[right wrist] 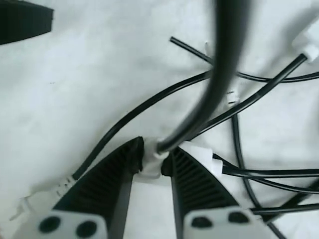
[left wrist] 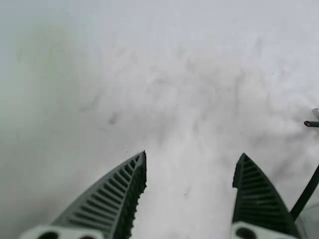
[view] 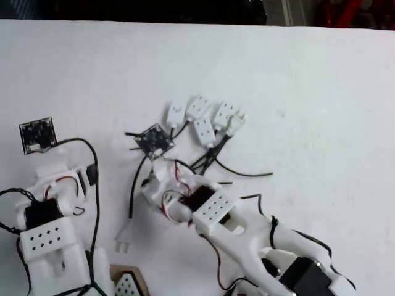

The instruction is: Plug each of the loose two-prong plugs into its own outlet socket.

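My right gripper [right wrist: 155, 148] is shut on a small white plug [right wrist: 151, 164], and the plug's black cable [right wrist: 219, 64] rises from between the fingers. In the high view the right arm [view: 213, 209] ends just below a cluster of several white socket blocks [view: 203, 117] with black cables. A loose white two-prong plug [view: 123, 239] lies on the table between the two arms. My left gripper [left wrist: 193, 155] is open over bare white table, holding nothing. The left arm [view: 46, 234] is at the lower left.
Several black cables [right wrist: 259, 94] cross the table around the right gripper, and another white cable end [right wrist: 42, 199] lies beside it. A black cable [left wrist: 306, 191] shows beside the left gripper. A brown and white block [view: 126, 280] sits at the front edge.
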### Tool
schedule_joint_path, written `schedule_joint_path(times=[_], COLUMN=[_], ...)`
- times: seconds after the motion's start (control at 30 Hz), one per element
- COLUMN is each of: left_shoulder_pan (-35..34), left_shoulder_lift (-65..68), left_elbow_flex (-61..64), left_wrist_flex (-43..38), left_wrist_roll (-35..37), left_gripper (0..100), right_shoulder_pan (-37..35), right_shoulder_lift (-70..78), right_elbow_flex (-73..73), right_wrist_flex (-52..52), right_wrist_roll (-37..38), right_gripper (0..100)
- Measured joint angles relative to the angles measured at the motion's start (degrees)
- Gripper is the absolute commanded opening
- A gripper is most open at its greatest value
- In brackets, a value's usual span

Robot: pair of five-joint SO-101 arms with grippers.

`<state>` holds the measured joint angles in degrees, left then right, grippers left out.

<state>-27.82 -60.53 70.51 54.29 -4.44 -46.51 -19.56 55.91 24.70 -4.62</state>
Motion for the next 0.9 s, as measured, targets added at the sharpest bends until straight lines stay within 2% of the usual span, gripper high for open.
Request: schedule_joint_path(times=[0.17,0.57,0.77,0.9], left_shoulder_pan=[0.00,0.00,0.00,0.00], left_shoulder_lift=[0.00,0.00,0.00,0.00], left_elbow_flex=[0.00,0.00,0.00,0.00], left_wrist_flex=[0.00,0.00,0.00,0.00], left_wrist_roll=[0.00,0.00,0.00,0.00], left_gripper=[28,28,28,28], right_shoulder_pan=[1.85,0.62,0.53,0.53], right_shoulder_lift=[-0.44,-0.26,-0.26,-0.26], right_elbow_flex=[-0.35,-0.70,-0.70,-0.70], right_wrist_flex=[1.93,2.81,2.81,2.81], right_wrist_roll=[2.90,3.43,9.49,10.37], right_gripper=[1.7,1.7,1.7,1.7])
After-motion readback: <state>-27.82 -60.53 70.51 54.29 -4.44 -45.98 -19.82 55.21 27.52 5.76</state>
